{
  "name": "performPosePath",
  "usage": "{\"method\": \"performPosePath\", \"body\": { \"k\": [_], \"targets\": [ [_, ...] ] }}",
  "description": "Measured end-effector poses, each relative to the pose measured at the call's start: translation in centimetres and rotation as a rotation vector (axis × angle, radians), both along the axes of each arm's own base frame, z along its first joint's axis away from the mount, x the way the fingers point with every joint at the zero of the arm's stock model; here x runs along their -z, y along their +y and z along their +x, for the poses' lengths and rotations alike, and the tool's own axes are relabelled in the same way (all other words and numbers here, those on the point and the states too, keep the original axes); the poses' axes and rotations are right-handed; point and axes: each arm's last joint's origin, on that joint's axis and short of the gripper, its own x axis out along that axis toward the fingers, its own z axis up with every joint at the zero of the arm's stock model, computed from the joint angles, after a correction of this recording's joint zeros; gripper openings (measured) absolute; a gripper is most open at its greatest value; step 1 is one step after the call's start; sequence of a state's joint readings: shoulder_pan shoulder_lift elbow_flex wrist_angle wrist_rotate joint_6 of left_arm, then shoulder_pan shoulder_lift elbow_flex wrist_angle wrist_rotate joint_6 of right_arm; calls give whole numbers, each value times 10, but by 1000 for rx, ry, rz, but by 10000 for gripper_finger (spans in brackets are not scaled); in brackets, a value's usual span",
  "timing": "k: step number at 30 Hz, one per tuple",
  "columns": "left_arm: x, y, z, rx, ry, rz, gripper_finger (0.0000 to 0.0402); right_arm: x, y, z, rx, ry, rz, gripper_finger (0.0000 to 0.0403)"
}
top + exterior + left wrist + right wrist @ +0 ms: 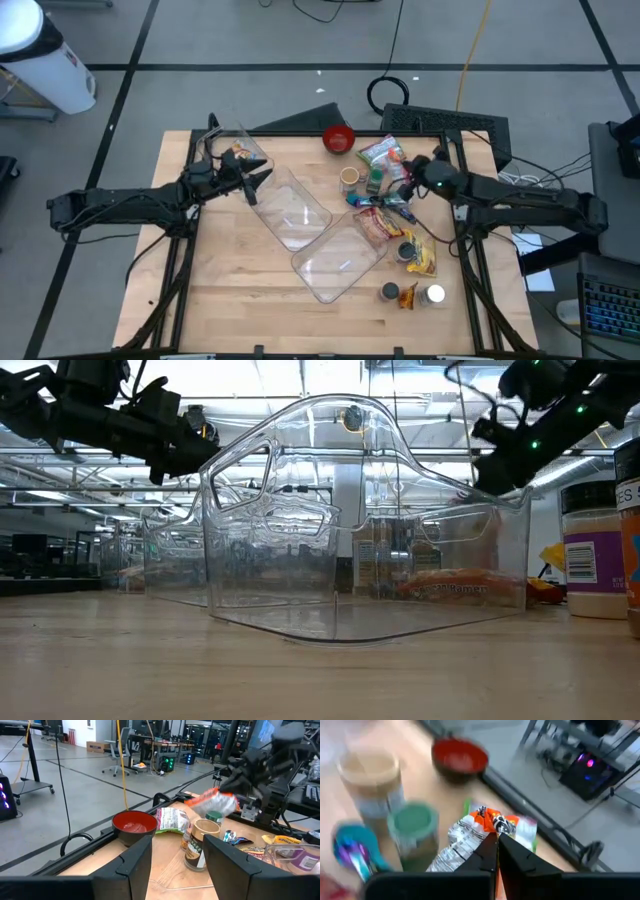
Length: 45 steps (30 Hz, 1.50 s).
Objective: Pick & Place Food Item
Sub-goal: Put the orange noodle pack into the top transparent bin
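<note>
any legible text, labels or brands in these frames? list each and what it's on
None can be read whole.
Jar with purple label: print too small; only a cut-off "ES" at the picture's edge.
Orange packet behind the clear container: lettering blurred.
Snack bag in the right gripper: print blurred.
Brown jar: label unreadable.

Grey taped floor, office chairs and desks under bright ceiling lights.

I work in a robotics lab — a large open hall. My wooden bench stands on a grey concrete floor marked with dark lines. Cables trail across it; office chairs, desks and lit computer equipment fill the background.
</note>
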<state>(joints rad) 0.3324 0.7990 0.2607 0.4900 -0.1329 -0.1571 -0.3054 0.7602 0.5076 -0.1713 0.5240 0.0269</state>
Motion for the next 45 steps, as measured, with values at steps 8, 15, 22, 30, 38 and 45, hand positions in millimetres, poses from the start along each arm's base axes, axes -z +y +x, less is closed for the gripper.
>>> {"method": "performPosePath", "body": {
  "k": [8,15,22,30,38,45],
  "targets": [
    [0,0,0,-4,-44,-85,191,-39,5,-2,-159,-340,-109,0],
    [-12,-1,3,52,-100,-131,278,-59,14,5,-524,-598,-67,0],
    [-39,-2,25,246,-99,-79,322,-59,21,13,-815,-660,105,0],
    [-62,-2,82,461,-21,50,304,-48,23,26,-915,-630,294,0],
    [-85,-2,142,655,7,104,305,-38,32,40,-966,-583,334,0],
    [-83,-14,192,762,166,143,310,-35,33,45,-976,-577,338,0]
  ]
}}
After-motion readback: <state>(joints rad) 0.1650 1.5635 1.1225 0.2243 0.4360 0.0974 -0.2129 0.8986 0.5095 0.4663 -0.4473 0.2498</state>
